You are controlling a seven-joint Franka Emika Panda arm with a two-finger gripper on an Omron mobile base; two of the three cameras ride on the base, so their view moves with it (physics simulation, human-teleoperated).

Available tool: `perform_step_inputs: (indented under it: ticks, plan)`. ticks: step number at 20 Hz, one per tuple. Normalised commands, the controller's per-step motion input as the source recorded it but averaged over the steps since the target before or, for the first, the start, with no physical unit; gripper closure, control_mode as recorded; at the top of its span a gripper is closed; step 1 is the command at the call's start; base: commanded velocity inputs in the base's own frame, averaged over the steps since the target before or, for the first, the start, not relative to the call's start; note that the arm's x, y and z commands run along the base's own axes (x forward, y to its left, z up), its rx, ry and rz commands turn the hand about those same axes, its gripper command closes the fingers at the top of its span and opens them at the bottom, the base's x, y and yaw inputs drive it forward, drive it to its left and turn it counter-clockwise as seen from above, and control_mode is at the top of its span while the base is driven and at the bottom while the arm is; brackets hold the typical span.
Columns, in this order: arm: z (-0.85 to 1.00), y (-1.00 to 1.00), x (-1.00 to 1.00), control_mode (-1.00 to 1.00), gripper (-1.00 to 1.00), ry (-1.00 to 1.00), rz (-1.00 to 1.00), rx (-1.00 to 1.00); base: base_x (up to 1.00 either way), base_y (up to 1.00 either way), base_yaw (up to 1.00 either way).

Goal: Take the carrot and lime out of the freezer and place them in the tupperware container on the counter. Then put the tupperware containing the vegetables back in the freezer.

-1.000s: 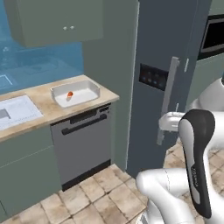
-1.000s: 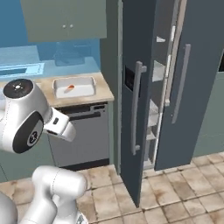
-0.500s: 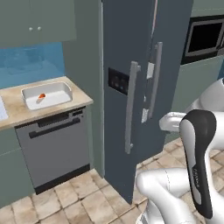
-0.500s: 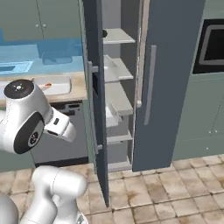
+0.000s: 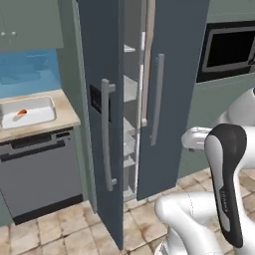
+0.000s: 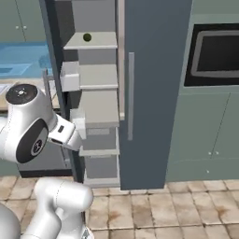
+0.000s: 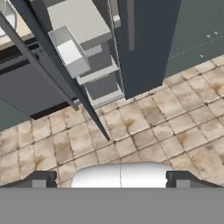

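Black microwave in wall; dishwasher under worktop; tiled floor

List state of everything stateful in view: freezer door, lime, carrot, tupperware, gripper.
freezer: left door swung open, shelves exposed
right door: closed
lime: on an upper freezer shelf, not yet taken
carrot: lying in the tupperware container
tupperware container: on the counter, lidless
microwave: door closed
gripper: open, holding nothing, over the floor tiles in front of the freezer
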Motion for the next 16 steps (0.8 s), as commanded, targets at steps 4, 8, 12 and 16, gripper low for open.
perform_step_inputs:
  ticks: [4, 8, 12, 16]
  plan:
    - [0.00, 0.00, 0.00, 1.00, -1.00, 0.00, 0.00, 0.00, 0.28, -0.63, 0.33]
    - [0.00, 0.00, 0.00, 1.00, -1.00, 0.00, 0.00, 0.00, 0.42, -0.32, 0.32]
    - [0.00, 0.00, 0.00, 1.00, -1.00, 0.00, 0.00, 0.00, 0.71, -0.07, 0.23]
    - [0.00, 0.00, 0.00, 1.00, -1.00, 0.00, 0.00, 0.00, 0.76, -0.20, 0.16]
